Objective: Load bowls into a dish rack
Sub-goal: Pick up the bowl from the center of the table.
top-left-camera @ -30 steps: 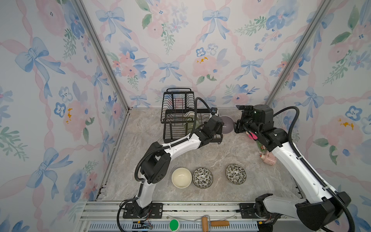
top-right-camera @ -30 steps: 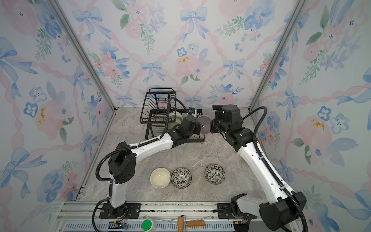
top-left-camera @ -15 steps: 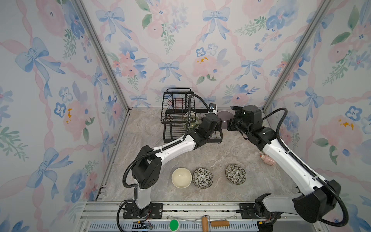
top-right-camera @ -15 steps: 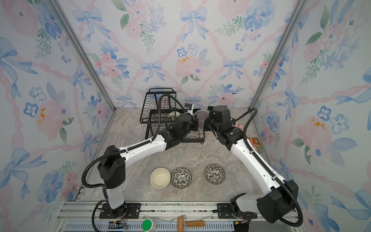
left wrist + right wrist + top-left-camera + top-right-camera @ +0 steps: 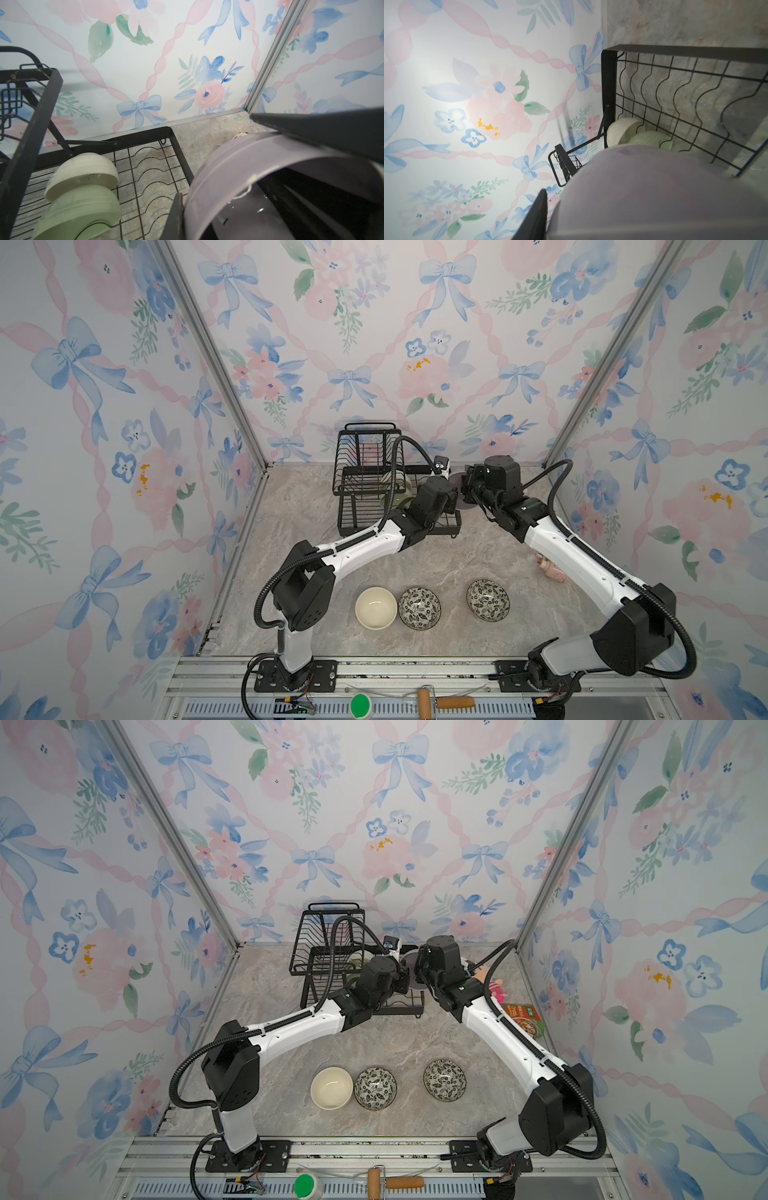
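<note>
Three bowls are seen on the counter [image 5: 457, 564] in both top views, near its front edge: a cream bowl [image 5: 375, 608] just beside one leaf bowl [image 5: 419, 608], and the other leaf bowl [image 5: 488, 600] apart to the right. The rack [image 5: 365, 456] is set against the back wall. Just beside its right end, the lavender bowl [image 5: 456, 482] is held tilted by the left hand [image 5: 451, 499], beside the right hand [image 5: 468, 489].

In the left wrist view, the left hand is shown clamped on the lavender bowl's [image 5: 270, 158] rim, one finger [image 5: 176, 216] outside the wall. A second cream bowl [image 5: 83, 172] and the green bowl [image 5: 81, 209] are stood on edge, touching, in the rack's [image 5: 145, 137] base tray.

In the right wrist view, the lavender bowl's [image 5: 654, 197] underside is seen close up beside one finger [image 5: 533, 218]. Whether the right hand is apart or gripping cannot be told.
</note>
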### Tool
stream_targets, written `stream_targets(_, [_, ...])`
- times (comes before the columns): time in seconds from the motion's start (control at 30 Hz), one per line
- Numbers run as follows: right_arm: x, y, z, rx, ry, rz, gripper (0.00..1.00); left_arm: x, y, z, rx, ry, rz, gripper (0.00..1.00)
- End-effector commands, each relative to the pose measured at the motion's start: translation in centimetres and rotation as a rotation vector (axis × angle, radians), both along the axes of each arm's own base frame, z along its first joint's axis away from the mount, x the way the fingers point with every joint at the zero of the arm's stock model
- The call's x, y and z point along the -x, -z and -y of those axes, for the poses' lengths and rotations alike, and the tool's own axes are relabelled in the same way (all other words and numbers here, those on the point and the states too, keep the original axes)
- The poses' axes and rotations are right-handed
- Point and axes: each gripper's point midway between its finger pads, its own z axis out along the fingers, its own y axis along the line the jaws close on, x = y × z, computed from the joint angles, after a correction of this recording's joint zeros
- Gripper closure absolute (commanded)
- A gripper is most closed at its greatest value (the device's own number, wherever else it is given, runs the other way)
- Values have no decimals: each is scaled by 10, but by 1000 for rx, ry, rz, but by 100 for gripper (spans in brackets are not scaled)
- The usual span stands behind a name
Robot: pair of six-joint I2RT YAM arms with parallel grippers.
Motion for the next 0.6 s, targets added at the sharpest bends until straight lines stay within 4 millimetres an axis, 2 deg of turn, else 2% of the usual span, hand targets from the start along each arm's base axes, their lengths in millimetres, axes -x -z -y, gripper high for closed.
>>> stream_targets(0.0, [-17, -25, 18, 40, 83, 95, 92, 13, -81, -17, 108, 5, 148, 100])
stream_targets(0.07, [-20, -33, 20, 77, 70, 122, 100, 13, -85, -23, 114, -3, 153, 89])
stream_targets(0.2, [-23, -51, 31, 159, 49, 204, 100, 13, -93, -40, 121, -22, 142, 60])
stream_targets(0.23, [-25, -54, 34, 162, 45, 224, 100, 13, -94, -44, 119, -34, 134, 48])
stream_targets(0.27, [-28, -56, 37, 159, 34, 252, 100, 12, -94, -49, 119, -45, 112, 41])
stream_targets(0.4, [-43, -65, 51, 140, -35, 382, 100, 13, -103, -58, 50, -51, 49, 30])
stream_targets(0.47, [-47, -69, 52, 148, -84, 431, 100, 13, -110, -68, 5, -67, 19, 3])
stream_targets(0.57, [-51, -84, 47, 185, -165, 539, 100, 9, -126, -91, -20, -60, -61, 2])
